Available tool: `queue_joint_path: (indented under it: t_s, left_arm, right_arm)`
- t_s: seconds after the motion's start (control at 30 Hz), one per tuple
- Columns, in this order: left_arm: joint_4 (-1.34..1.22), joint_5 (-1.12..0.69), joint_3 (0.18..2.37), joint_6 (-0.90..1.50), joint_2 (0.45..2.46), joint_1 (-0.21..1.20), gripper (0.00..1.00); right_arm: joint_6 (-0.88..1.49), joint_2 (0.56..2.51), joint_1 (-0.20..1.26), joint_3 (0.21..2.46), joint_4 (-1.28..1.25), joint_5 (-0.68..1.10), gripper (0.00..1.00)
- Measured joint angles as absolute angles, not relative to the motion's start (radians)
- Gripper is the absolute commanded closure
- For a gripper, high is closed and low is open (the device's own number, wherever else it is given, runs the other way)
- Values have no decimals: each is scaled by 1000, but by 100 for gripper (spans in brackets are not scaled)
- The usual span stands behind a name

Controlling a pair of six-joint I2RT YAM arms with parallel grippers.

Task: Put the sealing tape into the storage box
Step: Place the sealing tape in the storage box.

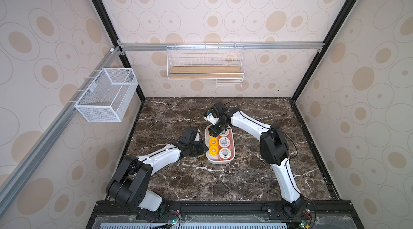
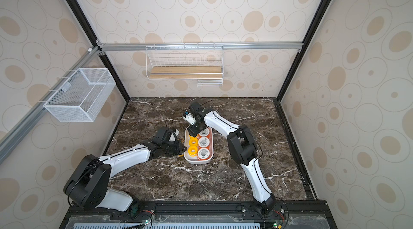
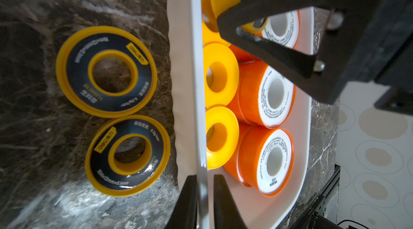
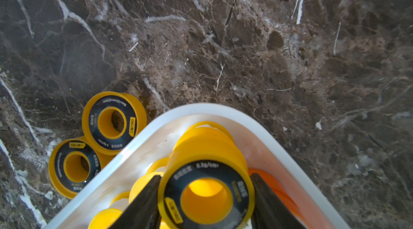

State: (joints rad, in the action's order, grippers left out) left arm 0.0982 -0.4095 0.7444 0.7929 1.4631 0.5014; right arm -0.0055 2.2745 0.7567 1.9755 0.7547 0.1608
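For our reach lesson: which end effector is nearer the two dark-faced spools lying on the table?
Left. The left end effector clamps the storage box rim beside the table spools; the right end effector has another spool between its opening fingers over the box's far end.

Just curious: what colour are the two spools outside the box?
Yellow spools with dark ringed faces; clearest in the left wrist view.

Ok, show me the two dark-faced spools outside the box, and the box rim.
Spool nearer the left gripper (image 3: 203,177) (image 3: 101,160): left wrist view, dark label face.
Spool farther from it (image 3: 76,69): left wrist view, dark label face.
Storage box (image 3: 196,71): left wrist view, rim.
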Motion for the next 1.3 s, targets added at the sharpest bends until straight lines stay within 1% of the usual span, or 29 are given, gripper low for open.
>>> queue_joint_path:
  t_s: [0.17, 0.3, 0.5, 0.7, 0.83, 0.97, 1.13, 1.3]
  left_arm:
    - [97, -410, 744, 792, 1463, 501, 78]
    - [97, -410, 745, 792, 1463, 501, 78]
    - [124, -398, 748, 772, 1451, 502, 69]
    - [244, -326, 797, 713, 1370, 503, 56]
    - [321, -236, 841, 661, 1315, 503, 55]
    - [389, -146, 876, 613, 1308, 502, 54]
    - [438, -95, 922, 566, 1342, 468, 54]
    - [448, -91, 937, 531, 1370, 414, 53]
  right_arm:
    - [-8, 2275, 757, 1988, 762, 158, 29]
    - [-10, 2275, 757, 1993, 768, 159, 29]
    - [-8, 2263, 757, 1977, 757, 178, 29]
    - [10, 2118, 749, 1846, 709, 222, 29]
    - [30, 1962, 723, 1738, 653, 262, 29]
    - [57, 1831, 664, 1617, 598, 303, 29]
    - [93, 1763, 582, 1469, 555, 347, 31]
    - [117, 1760, 526, 1376, 548, 370, 32]
